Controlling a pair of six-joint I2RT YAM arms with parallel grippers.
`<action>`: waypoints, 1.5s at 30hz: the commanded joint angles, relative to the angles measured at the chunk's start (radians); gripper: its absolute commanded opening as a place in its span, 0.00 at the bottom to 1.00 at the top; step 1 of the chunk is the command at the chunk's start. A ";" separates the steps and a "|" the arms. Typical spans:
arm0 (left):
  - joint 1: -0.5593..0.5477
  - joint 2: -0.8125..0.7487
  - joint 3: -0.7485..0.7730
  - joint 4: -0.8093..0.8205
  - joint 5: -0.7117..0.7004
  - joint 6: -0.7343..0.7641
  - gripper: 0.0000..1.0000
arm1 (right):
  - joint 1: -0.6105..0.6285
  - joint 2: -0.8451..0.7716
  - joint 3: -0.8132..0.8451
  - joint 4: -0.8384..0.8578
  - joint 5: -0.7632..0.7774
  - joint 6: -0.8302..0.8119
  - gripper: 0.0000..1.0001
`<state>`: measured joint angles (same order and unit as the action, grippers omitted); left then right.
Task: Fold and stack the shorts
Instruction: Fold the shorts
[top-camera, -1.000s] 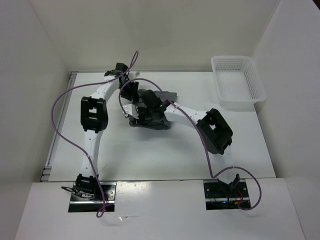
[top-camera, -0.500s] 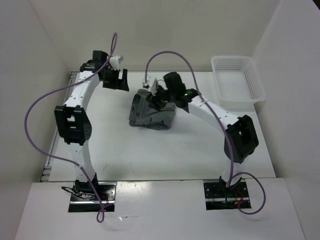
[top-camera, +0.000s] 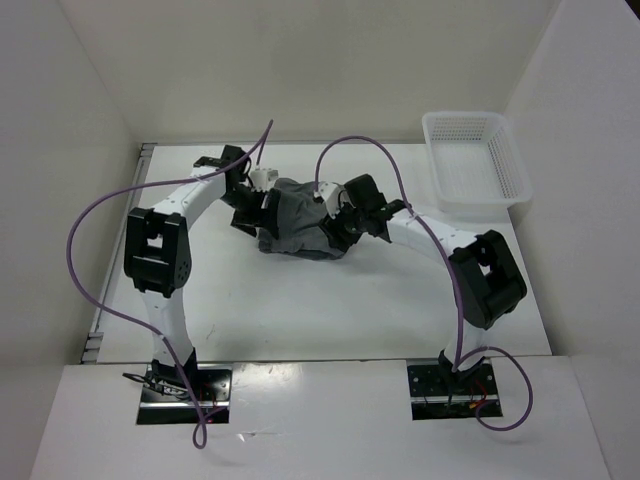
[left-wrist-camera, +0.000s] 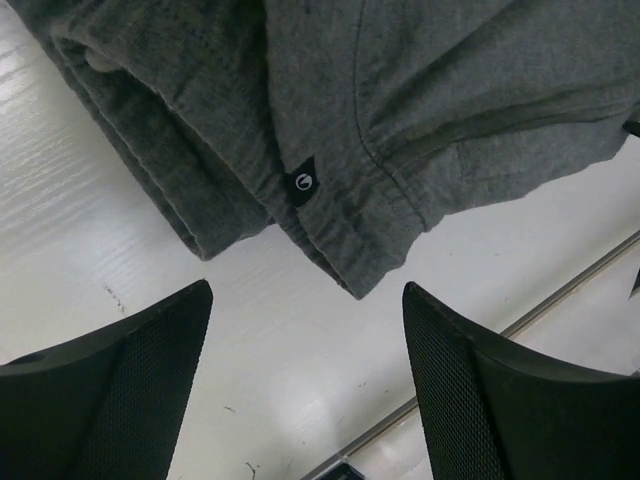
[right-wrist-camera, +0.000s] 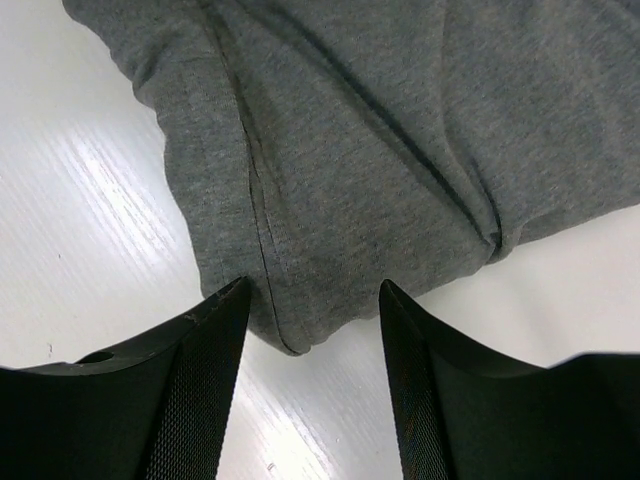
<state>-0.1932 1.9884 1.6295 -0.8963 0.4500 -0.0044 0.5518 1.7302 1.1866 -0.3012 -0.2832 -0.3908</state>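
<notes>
The left pincer (left-wrist-camera: 305, 292) is holding its two black, mesh-textured fingers wide apart, gripping nothing. One pair of soft mid-grey shorts (top-camera: 297, 226) is lying in a rumpled bundle just ahead of it, between both pincers. The right pincer (right-wrist-camera: 312, 285) is also gaping, with a seamed fabric corner reaching between its tips. One white mesh basket (top-camera: 517, 172) is sitting well apart.
</notes>
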 joint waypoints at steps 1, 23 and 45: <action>-0.012 0.015 0.032 -0.004 0.068 0.004 0.84 | 0.005 -0.047 -0.018 0.033 0.018 0.010 0.60; -0.081 0.188 0.111 -0.033 0.044 0.004 0.45 | 0.016 -0.048 -0.162 0.142 0.113 0.078 0.69; -0.008 0.158 0.200 -0.073 0.075 0.004 0.00 | 0.025 0.095 -0.012 0.189 0.252 0.375 0.15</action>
<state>-0.2077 2.1685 1.7744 -0.9531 0.4969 -0.0048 0.5671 1.8095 1.1332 -0.1635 -0.0799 -0.0837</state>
